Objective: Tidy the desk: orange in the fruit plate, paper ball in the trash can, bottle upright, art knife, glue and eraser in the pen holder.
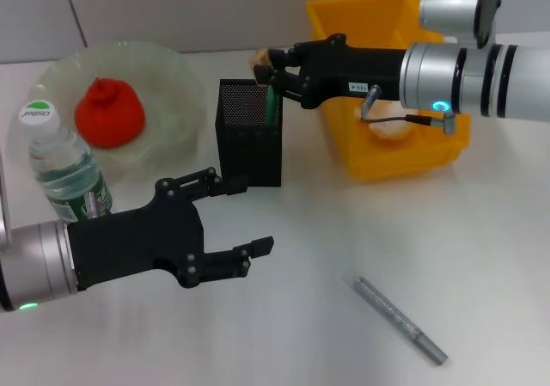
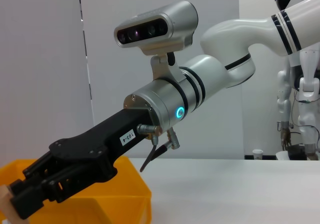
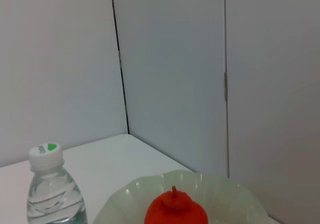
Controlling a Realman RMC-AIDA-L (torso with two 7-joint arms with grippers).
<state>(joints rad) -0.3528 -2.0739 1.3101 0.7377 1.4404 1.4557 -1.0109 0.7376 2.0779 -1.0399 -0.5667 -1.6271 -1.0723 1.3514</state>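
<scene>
My right gripper (image 1: 273, 70) reaches over the black mesh pen holder (image 1: 249, 137) and is shut on a beige lump; a slim green stick (image 1: 272, 102) stands in the holder. The beige lump (image 1: 258, 58) shows just past its fingertips, and also in the left wrist view (image 2: 4, 204). The grey art knife (image 1: 400, 320) lies on the table at the front right. The orange (image 1: 109, 111) sits in the fruit plate (image 1: 176, 68). The bottle (image 1: 62, 162) stands upright at the left. A white paper ball (image 1: 391, 133) lies in the yellow trash can (image 1: 412, 158). My left gripper (image 1: 230, 216) is open and empty in front of the holder.
The right forearm (image 1: 464, 76) spans above the yellow trash can. The bottle stands close to my left wrist. Bare table lies between the left gripper and the art knife.
</scene>
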